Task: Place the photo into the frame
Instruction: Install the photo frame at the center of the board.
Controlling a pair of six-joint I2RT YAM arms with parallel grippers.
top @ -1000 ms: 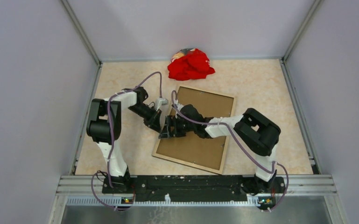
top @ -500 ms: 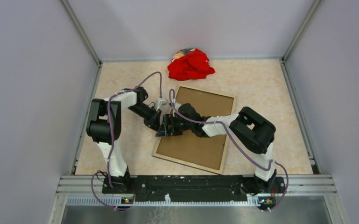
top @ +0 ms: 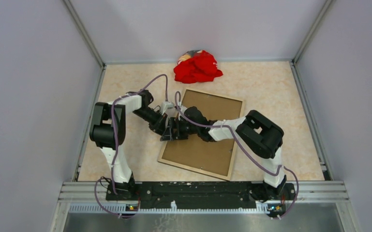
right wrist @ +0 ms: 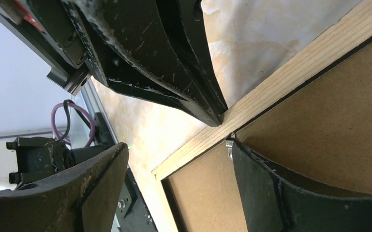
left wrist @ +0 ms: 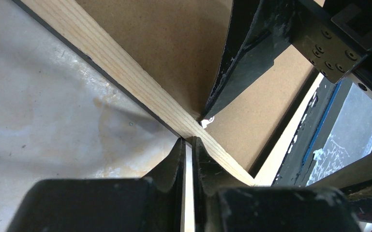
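The frame [top: 193, 170] lies face down, its pale wood rim [left wrist: 126, 67] around a brown backing board [top: 198, 152]. The photo is hidden. My left gripper [top: 162, 127] is shut, and its closed tips [left wrist: 187, 142] press on the left rim with nothing between them. In the right wrist view the same tips [right wrist: 215, 118] touch the wood rim [right wrist: 290, 77]. My right gripper [right wrist: 179, 146] is open just beside them. One finger [right wrist: 271, 183] rests on the backing board [right wrist: 329, 135] at a small metal tab [right wrist: 229, 145]. Its other finger [right wrist: 92, 183] hangs over the table outside the rim.
A crumpled red cloth [top: 197, 66] lies at the back of the table, just beyond the frame's far corner. Grey walls with metal rails close in the left, right and back sides. The two wrists are close together over the frame's left edge.
My right gripper has slid a little left at the frame's left rim, closer to the left gripper. The left gripper has stayed on the rim.
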